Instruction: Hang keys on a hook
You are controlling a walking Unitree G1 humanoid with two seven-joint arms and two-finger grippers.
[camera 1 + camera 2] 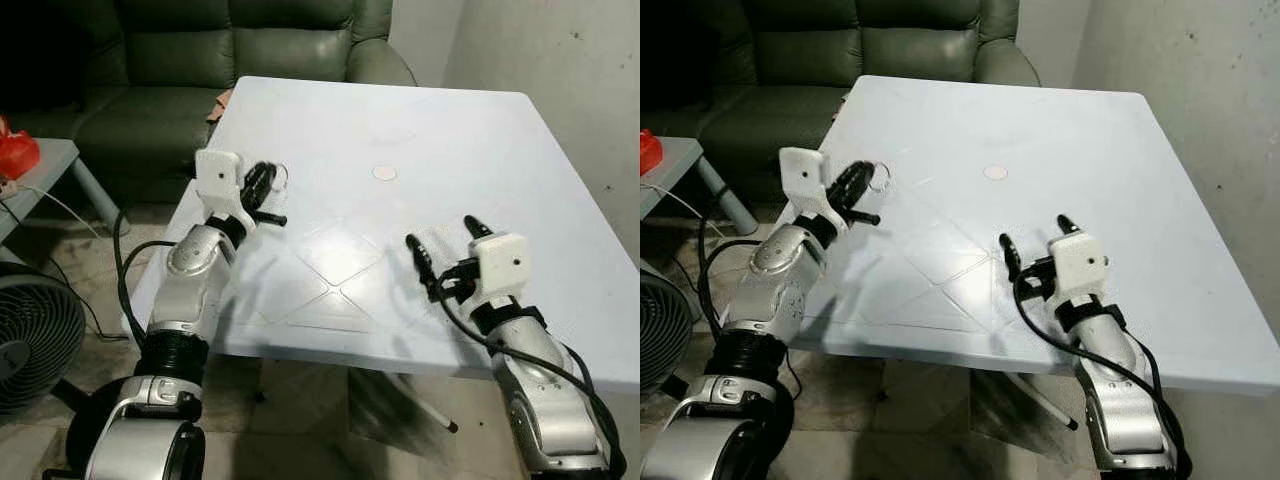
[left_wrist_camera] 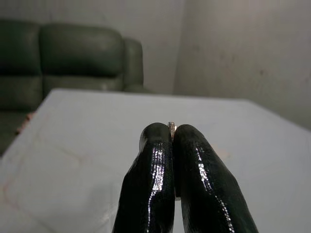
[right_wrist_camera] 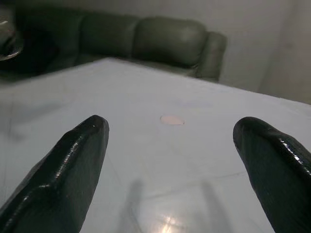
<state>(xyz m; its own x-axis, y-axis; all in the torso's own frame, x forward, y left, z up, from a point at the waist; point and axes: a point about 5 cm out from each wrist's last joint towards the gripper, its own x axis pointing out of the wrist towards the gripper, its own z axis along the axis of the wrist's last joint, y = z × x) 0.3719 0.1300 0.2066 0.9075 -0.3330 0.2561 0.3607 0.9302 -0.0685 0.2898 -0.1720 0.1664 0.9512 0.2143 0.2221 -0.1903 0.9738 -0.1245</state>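
Keys show as one thin metal ring (image 1: pixel 880 176) at the tip of the left gripper (image 1: pixel 852 186), left of centre in the right eye picture, over the left edge of the pale table (image 1: pixel 1060 130). How many keys hang from that ring cannot be told. In the left wrist picture the two black fingers (image 2: pixel 155 179) are pressed together, with a small sliver of metal (image 2: pixel 171 128) nipped between their tips.

Two grippers are in view, one on each arm. The right gripper (image 1: pixel 442 243) sits lower right of centre in the left eye picture, just above the table near its front edge, its two fingers spread wide and holding nothing; the right wrist picture shows bare tabletop between them.

One small round disc (image 1: pixel 384 173) lies on the table, upper middle. One green sofa (image 1: pixel 200 60) fills the upper left, and one fan (image 1: pixel 35 335) stands at the lower left.
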